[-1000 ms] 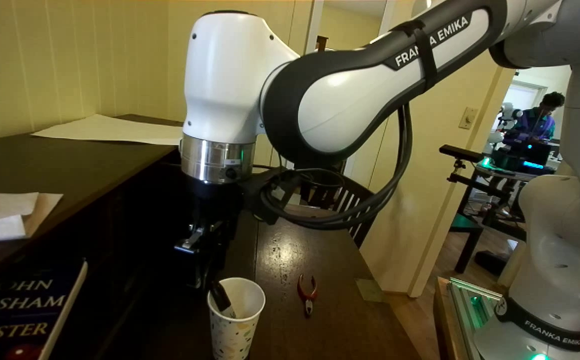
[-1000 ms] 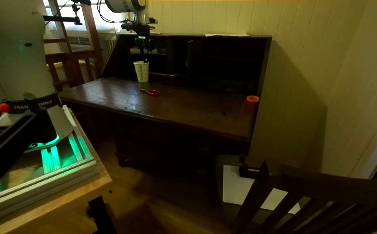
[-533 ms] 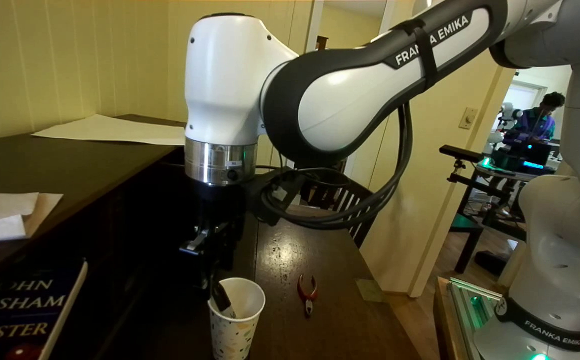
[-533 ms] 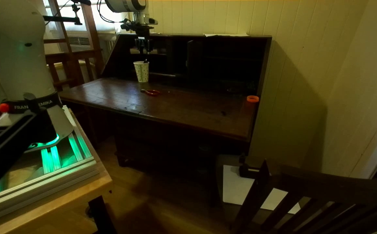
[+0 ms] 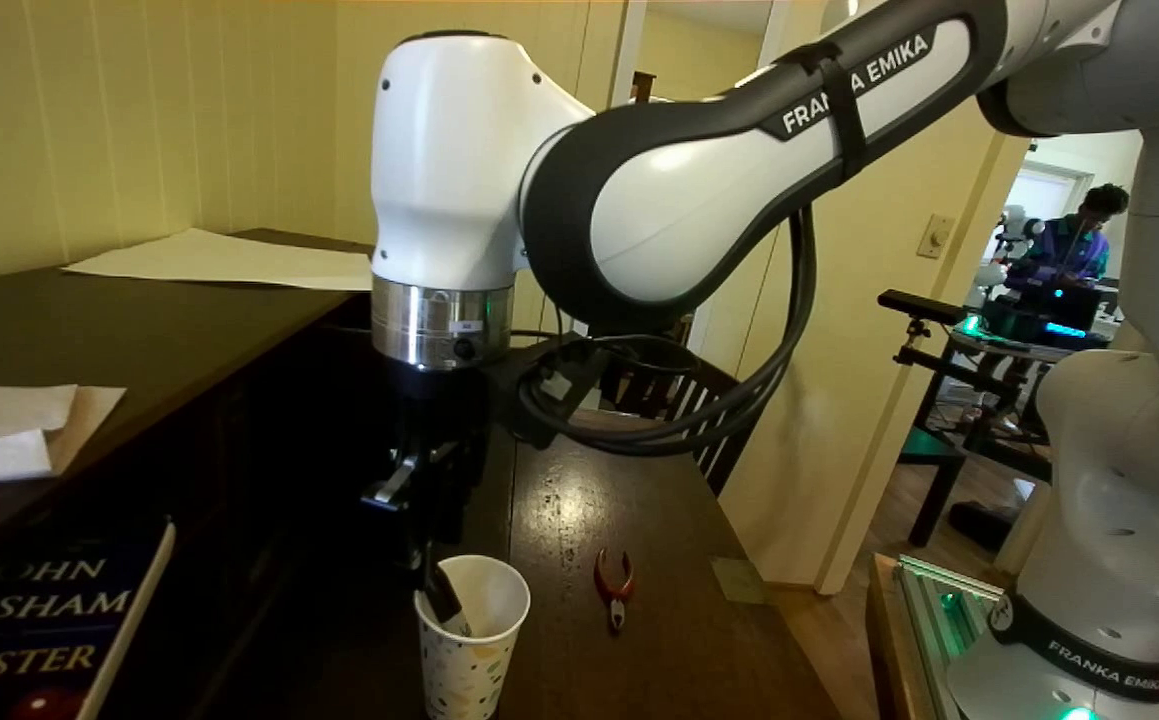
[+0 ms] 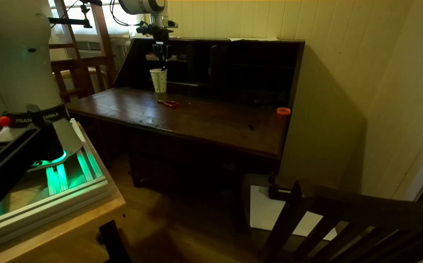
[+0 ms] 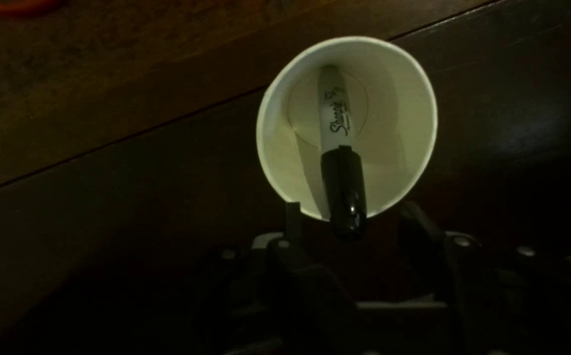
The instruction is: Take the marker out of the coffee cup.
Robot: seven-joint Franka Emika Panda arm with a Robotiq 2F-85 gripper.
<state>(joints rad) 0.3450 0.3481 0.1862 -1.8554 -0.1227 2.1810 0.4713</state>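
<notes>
A robot's hand (image 7: 352, 215) hung, pointing down, just over one side of a paper cup (image 5: 472, 655), its two fingers (image 7: 293, 219) spread well apart. In the wrist view the black cap of a marker (image 7: 340, 160) showed between them, with gaps on both sides. One fingertip overlapped the rim in that view; whether it touched could not be told. The marker, its pale barrel lettered "Sharpie," leaned inside the cup, cap uppermost and jutting past the rim.

The speckled white cup stood upright on a dark wooden worktop (image 6: 204, 117), close to the back edge and nearer the back-left corner in an exterior view. Between it and the front edge lay red-handled pliers (image 5: 617, 600), handles parted, near the cup but apart from it. By the right edge in an exterior view stood an orange-rimmed container (image 6: 283, 111), its lower part dim.

Along the back edge rose a dark hutch (image 6: 295, 75), with paper sheets (image 5: 229, 262) lying on top. The arm (image 5: 679, 220) reached in from beyond the front edge; a chair (image 6: 361, 206) stood off the front-right corner in an exterior view.
</notes>
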